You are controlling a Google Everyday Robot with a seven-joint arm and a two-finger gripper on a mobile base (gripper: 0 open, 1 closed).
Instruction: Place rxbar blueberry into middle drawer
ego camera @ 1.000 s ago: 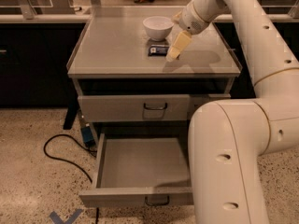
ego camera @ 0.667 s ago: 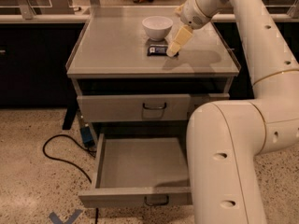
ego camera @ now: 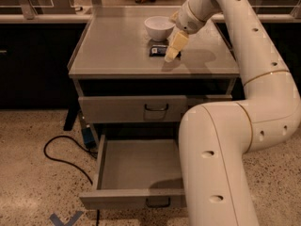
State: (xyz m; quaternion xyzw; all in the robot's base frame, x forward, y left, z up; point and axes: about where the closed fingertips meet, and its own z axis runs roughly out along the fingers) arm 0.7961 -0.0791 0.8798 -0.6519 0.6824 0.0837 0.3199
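Currently, end effector [ego camera: 170,54]: tilted down over the surface's [ego camera: 117,46] right half, tip at the right end of the rxbar blueberry [ego camera: 157,51]; gripper open.
Bar: flat on the surface, just near of the white bowl [ego camera: 159,27], well back from the near edge.
Middle drawer [ego camera: 122,200]: pulled out, floor showing; the arm's [ego camera: 221,164] lower link covers its right side.
Upper drawer [ego camera: 131,108]: shut.

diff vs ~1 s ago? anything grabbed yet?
The end effector edged slightly left in the image, closing on the rxbar blueberry on the cabinet top. The arm's big lower link shifted the same way. The bar has not been lifted. Unchanged: the bar and the white bowl are where they were, the middle drawer is open and the upper drawer is shut.
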